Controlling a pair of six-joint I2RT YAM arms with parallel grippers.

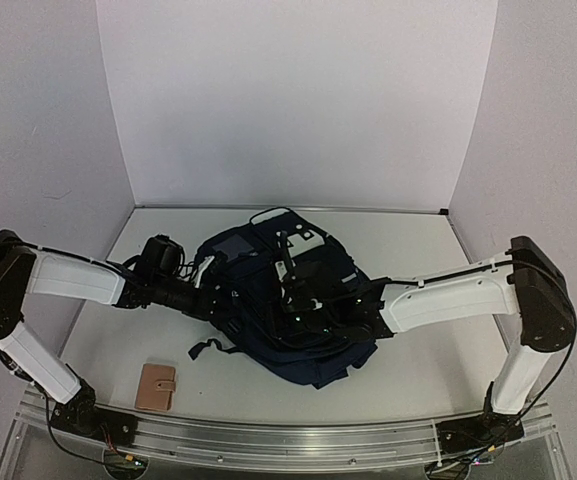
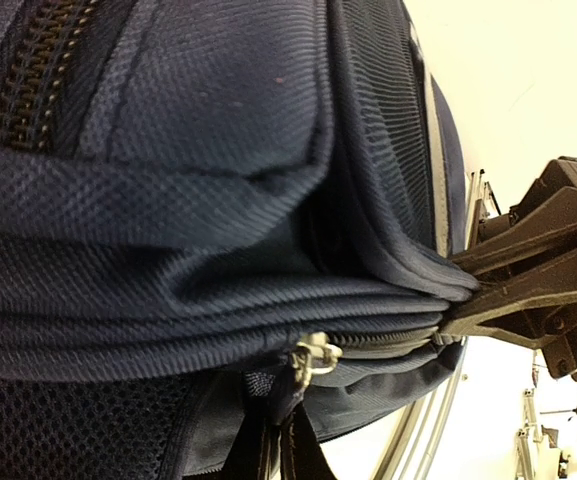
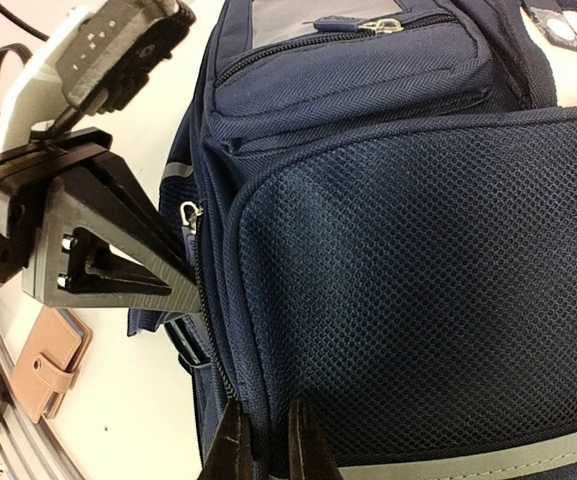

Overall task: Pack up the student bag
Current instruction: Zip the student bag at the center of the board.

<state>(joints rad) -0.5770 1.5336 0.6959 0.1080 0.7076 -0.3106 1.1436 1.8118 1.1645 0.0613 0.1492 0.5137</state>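
Wallet (image 1: 156, 387), tan and snapped shut, lies on the table (image 1: 408, 245) at front left, well apart from everything else.

Next right, the left gripper (image 2: 456, 293) is clamped on the bag (image 1: 313, 360), its jaws pinched together on the zip's pull tab. The metal zip slider (image 2: 313, 358) sits just above the fingertips.

The bag lies slumped at mid-table between the two arms, with a loose strap sticking out at the front left. It looks soft and floppy, with woven cloth, mesh panels and padded parts. It will likely sag and fold when lifted, not hold its shape. The cloth looks grippy rather than slick and is not fragile. It is probably light while unpacked.

Good holds would be seams, piping, zip edges or the top handle. Flat panels offer nothing to pinch. Opening it likely needs one side pinned while the other draws the zip.

At the right, the right gripper (image 3: 266, 450) has its jaws closed close together on a ridge of fabric at the bag's side seam.
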